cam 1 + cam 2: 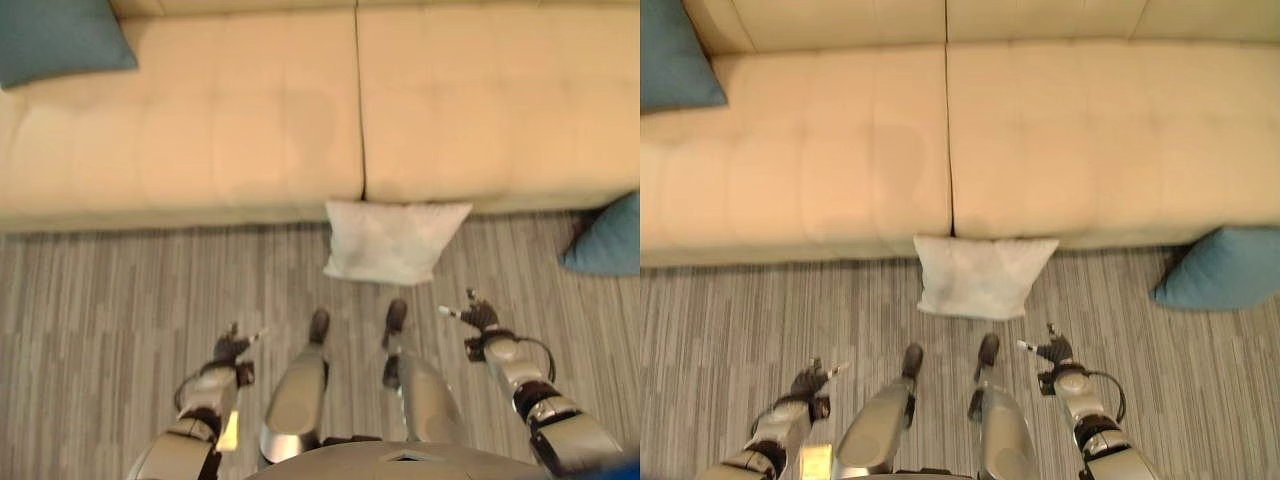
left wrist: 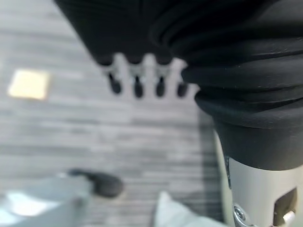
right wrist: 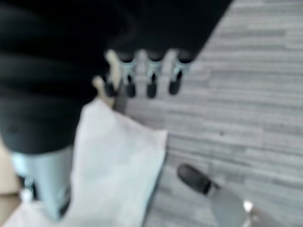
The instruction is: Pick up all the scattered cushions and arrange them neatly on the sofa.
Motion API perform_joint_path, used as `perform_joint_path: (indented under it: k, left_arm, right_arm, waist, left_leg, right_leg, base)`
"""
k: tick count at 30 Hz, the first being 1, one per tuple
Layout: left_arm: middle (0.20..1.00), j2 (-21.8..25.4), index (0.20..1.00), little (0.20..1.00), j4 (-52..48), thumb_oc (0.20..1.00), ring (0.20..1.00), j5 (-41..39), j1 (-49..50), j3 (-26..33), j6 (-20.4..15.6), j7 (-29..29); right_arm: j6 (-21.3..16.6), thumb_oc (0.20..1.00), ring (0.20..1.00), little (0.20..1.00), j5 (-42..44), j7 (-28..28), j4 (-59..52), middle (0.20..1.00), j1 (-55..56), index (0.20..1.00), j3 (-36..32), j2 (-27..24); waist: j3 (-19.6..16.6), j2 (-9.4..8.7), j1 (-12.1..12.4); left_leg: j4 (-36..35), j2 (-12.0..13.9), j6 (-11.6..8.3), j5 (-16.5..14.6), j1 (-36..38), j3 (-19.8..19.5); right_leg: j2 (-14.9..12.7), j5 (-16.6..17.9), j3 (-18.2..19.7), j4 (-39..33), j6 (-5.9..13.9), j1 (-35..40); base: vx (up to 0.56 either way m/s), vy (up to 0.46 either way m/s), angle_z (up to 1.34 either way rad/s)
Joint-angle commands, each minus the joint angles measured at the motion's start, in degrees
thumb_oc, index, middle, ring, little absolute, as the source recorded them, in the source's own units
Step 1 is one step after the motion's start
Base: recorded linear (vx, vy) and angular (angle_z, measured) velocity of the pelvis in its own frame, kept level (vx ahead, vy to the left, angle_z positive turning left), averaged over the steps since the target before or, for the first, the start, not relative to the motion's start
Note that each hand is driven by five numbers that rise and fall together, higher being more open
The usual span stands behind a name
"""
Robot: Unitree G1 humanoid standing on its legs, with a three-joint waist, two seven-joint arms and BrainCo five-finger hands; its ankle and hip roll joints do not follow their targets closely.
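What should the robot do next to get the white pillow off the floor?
Probably bend and bring both hands down to the white cushion. It leans on the sofa front, straight ahead, and the left hand and right hand hang open and empty, one to each side of it.

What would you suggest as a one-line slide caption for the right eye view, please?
White cushion on the striped floor against the beige sofa, teal cushion at right; both hands open, empty.
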Motion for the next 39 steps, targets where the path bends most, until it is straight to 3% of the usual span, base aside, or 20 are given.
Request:
perform_joint_path:
  k: [1,5,7,16,18,21,29,34,39]
  left_arm:
    - [1.000,0.12,1.000,1.000,-1.68,1.000,1.000,-3.62,-1.03,-1.28,-3.72,5.74]
    - [1.000,0.88,1.000,1.000,-5.14,1.000,1.000,-3.70,-7.20,-3.62,-5.52,9.65]
    - [1.000,2.70,1.000,1.000,-6.23,1.000,1.000,-4.21,-17.01,-6.00,-7.00,14.05]
    - [1.000,6.41,1.000,1.000,-4.41,1.000,1.000,-10.43,-38.15,-10.21,-6.45,14.02]
    - [1.000,7.61,1.000,1.000,-3.17,1.000,1.000,-11.42,-45.69,-11.99,-6.23,14.01]
    - [1.000,9.14,1.000,1.000,-2.92,1.000,1.000,-12.30,-50.03,-12.94,-6.38,14.13]
    - [1.000,10.63,1.000,1.000,-8.29,1.000,1.000,-11.44,-51.46,-12.59,-6.60,17.32]
    - [1.000,9.98,1.000,1.000,-12.83,1.000,1.000,-10.57,-52.07,-13.02,-7.51,18.68]
    - [1.000,9.40,1.000,1.000,-11.73,1.000,1.000,-9.07,-54.11,-14.03,-7.47,20.08]
  right_arm:
    - [-2.23,1.000,1.000,1.000,1.78,-6.35,-3.95,1.000,-0.35,1.000,0.74,-2.79]
    - [-2.73,1.000,1.000,1.000,2.82,-9.71,-3.13,1.000,-5.54,1.000,1.22,-3.80]
    - [-3.33,1.000,1.000,1.000,3.26,-13.95,-1.52,1.000,-14.48,1.000,3.37,-6.39]
    - [-3.67,1.000,1.000,1.000,6.60,-16.76,2.94,1.000,-36.90,1.000,9.77,-12.27]
    - [-4.00,1.000,1.000,1.000,7.98,-17.17,5.05,1.000,-44.18,1.000,12.30,-13.89]
    - [-3.97,1.000,1.000,1.000,8.20,-18.78,5.18,1.000,-48.58,1.000,13.69,-15.36]
    - [-3.88,1.000,1.000,1.000,3.31,-26.07,-5.57,1.000,-48.84,1.000,11.09,-19.81]
    - [-5.19,1.000,1.000,1.000,2.56,-26.45,-11.18,1.000,-45.84,1.000,9.10,-21.02]
    - [-5.21,1.000,1.000,1.000,3.38,-24.95,-9.23,1.000,-45.72,1.000,9.98,-21.47]
  waist:
    - [-3.56,0.34,-1.12]
    - [-2.38,0.52,-1.70]
    - [-1.23,0.63,-2.65]
    - [1.11,0.87,-4.99]
    - [0.96,0.69,-6.05]
    - [0.52,0.60,-6.84]
    - [-0.21,1.15,-9.33]
    - [0.31,1.15,-10.39]
    - [0.39,1.20,-10.43]
  left_leg:
    - [0.19,-1.82,-0.13,3.58,-4.32,-5.45]
    - [2.96,-2.38,-0.22,3.56,-11.08,-5.09]
    - [7.14,-2.77,-0.24,1.24,-19.64,-4.39]
    - [16.13,-3.97,0.06,-0.05,-40.35,-3.42]
    - [18.39,-4.06,-0.16,-0.49,-47.35,-3.11]
    - [20.45,-4.40,-0.20,-0.72,-52.24,-2.77]
    - [23.60,-3.97,-0.23,-1.60,-59.83,-1.59]
    - [22.28,-3.29,-0.46,-1.17,-59.95,-1.92]
    - [21.42,-3.08,-0.78,-0.51,-59.92,-2.08]
  right_leg:
    - [-2.96,-2.96,2.83,9.77,4.25,-5.55]
    - [-3.37,-3.04,3.74,12.93,4.07,-12.58]
    - [-3.05,-4.86,5.88,17.81,4.38,-21.63]
    - [-3.43,-4.80,9.68,24.86,4.83,-40.93]
    - [-3.12,-4.94,10.21,26.90,5.12,-47.99]
    - [-2.59,-5.41,10.81,29.03,5.14,-53.40]
    - [-1.08,-6.16,11.54,31.83,4.86,-61.93]
    - [-0.08,-5.63,10.80,30.69,5.34,-62.30]
    - [0.02,-5.78,10.56,31.49,5.39,-62.88]
  base:
    - [-0.13,0.012,0.00]
    - [-0.08,0.009,-0.01]
    - [-0.07,0.032,-0.03]
    - [-0.03,0.034,-0.06]
    - [0.00,0.016,0.01]
    - [0.02,-0.007,0.02]
    - [0.04,-0.030,-0.06]
    - [0.01,-0.061,-0.10]
    - [0.00,-0.069,-0.05]
